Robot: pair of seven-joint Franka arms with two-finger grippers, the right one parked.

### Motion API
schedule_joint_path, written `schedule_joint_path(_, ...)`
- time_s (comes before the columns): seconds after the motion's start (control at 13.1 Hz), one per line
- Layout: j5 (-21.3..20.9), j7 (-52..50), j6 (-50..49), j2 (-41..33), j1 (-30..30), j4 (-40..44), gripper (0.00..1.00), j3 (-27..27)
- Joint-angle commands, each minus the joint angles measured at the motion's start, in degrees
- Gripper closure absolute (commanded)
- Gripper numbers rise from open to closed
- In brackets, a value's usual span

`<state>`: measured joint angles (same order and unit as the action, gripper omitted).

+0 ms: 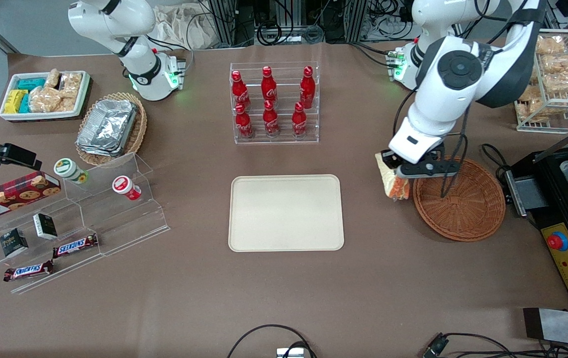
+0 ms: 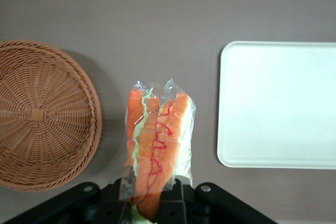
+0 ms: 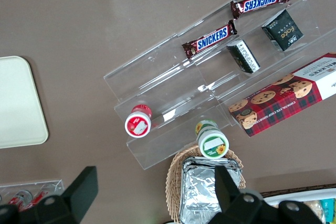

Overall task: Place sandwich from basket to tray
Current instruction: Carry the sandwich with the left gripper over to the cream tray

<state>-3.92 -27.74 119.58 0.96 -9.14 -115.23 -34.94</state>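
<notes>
My gripper is shut on the wrapped sandwich and holds it in the air. The sandwich shows orange and green filling through its clear wrap. It hangs over bare table just outside the rim of the round reddish-brown basket, between the basket and the tray. The basket holds nothing. The cream tray lies flat in the middle of the table with nothing on it.
A clear rack of red cola bottles stands farther from the front camera than the tray. A black machine with a red button sits beside the basket at the working arm's end. Acrylic steps with snacks lie toward the parked arm's end.
</notes>
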Motion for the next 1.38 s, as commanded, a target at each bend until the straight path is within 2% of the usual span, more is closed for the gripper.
schedule_joint_path(0.0,-3.4,-0.6,-1.1,3.8,-0.2,3.4,0.90,-2.9)
schedule_joint_path(0.23,-4.9,-2.0,-1.2,8.0,2.4,6.9,0.90,-5.3)
schedule_joint_path(0.46,-13.5,-11.6,-1.1,15.4,7.7,10.9,0.88,-5.3)
schedule_joint_path(0.69,-18.2,-15.8,-1.1,22.2,11.6,15.0,0.88,-5.3)
schedule_joint_path(1.15,-23.8,-16.0,-0.5,29.7,14.9,16.7,0.86,-5.2)
schedule_joint_path(1.3,-23.7,-15.0,-0.8,33.1,15.2,19.9,0.86,-5.2)
